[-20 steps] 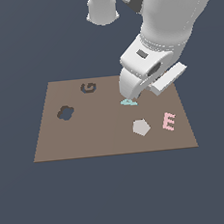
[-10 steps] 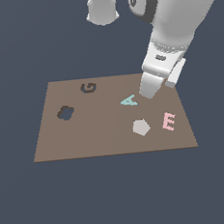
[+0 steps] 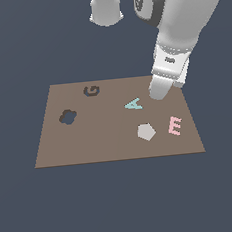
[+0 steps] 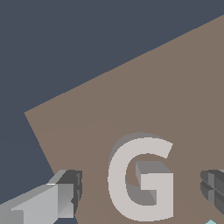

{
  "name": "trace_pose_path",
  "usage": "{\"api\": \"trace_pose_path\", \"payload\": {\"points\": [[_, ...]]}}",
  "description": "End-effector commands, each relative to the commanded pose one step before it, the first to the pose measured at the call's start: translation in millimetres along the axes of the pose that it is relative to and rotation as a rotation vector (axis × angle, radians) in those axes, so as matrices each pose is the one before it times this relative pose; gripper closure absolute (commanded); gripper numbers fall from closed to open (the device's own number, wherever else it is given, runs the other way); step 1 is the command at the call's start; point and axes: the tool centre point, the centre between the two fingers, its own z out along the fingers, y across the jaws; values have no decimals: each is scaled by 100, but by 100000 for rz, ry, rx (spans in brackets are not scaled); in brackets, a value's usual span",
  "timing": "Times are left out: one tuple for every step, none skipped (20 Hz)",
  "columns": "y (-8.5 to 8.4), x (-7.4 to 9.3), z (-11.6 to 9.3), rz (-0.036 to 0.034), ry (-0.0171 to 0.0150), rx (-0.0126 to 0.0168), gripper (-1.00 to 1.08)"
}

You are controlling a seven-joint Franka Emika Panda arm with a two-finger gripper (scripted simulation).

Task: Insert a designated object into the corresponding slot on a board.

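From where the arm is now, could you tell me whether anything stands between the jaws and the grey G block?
Nothing visible does. In the wrist view the light grey G block lies flat on the brown board in the open gap between the two fingers, with bare board on either side. The exterior view hides the block behind the arm.

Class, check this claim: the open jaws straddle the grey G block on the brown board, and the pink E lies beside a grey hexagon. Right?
One error: the grey piece beside the pink E is a pentagon, not a hexagon, as the exterior view shows. The rest stands: in the wrist view the open jaws straddle the grey G block on the brown board.
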Motion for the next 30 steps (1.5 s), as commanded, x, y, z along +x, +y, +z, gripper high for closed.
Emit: {"api": "trace_pose_path", "payload": {"points": [[24,-1,16,9,25,-43,-92],[-9,5,101,-48,-1,-11,-92],[-2,-6,171,-48,-1,-11,-92],[-4,-9,239,-67,-2,-15,-92],[-10,-9,307,-95,-4,-21,-92],[-12,-15,360,-107,-5,-22,-92],[-17,-9,308,-107,-5,-21,-92],[-8,-15,241,-68,-4,-13,-92],[-14,-3,171,-68,-4,-13,-92],[7,-19,105,0,0,0,-92],[-16,13,32,-48,-3,-9,-92],[0,0,0,0,0,0,108],[0,0,0,0,0,0,108],[0,0,0,0,0,0,108],[0,0,0,0,0,0,108],[0,0,0,0,0,0,108],[0,0,0,0,0,0,108],[0,0,0,0,0,0,108],[0,0,0,0,0,0,108],[0,0,0,0,0,0,108],[0,0,0,0,0,0,108],[53,-19,-55,64,21,-86,108],[0,0,-3,0,0,0,108],[12,1,-3,97,2,-5,108],[32,9,-1,280,0,0,108],[56,13,-2,473,1,0,108],[78,18,-3,664,1,1,108],[101,23,-4,854,1,1,108],[123,28,-4,1043,1,1,108],[145,34,-5,1231,1,1,108]]}}
